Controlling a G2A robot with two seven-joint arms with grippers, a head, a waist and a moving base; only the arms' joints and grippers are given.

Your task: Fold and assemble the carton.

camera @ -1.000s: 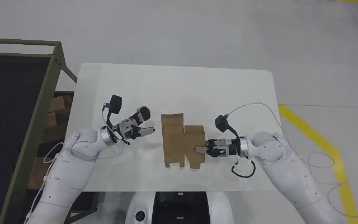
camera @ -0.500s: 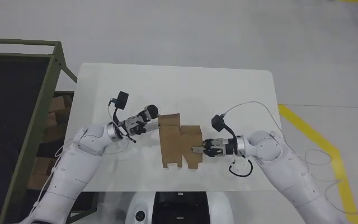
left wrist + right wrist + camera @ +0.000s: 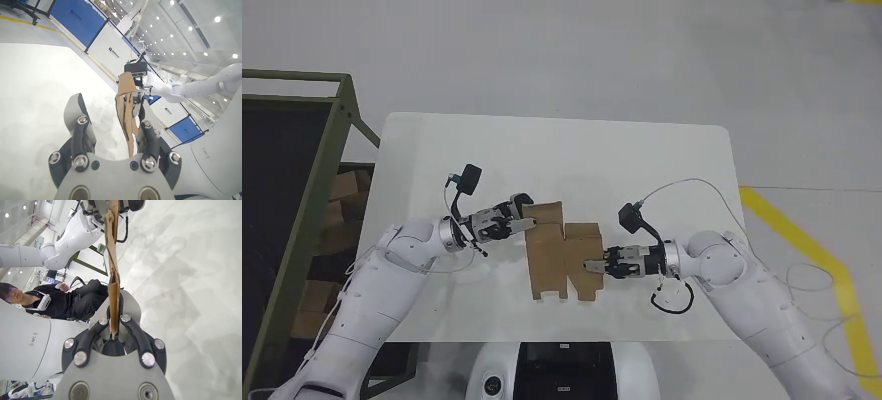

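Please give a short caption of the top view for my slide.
Right gripper clamps the flat carton over the table; left gripper, open, at its opposite edge.

Matt cardboard carton [image 3: 554,258], smooth table [image 3: 542,160]

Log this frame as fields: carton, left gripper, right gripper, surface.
carton: brown cardboard, flat, not yet formed into a box
left gripper: open, fingers on either side of one carton edge
right gripper: shut on the carton's other side
surface: white table
contact: cannot tell whether the carton touches the table
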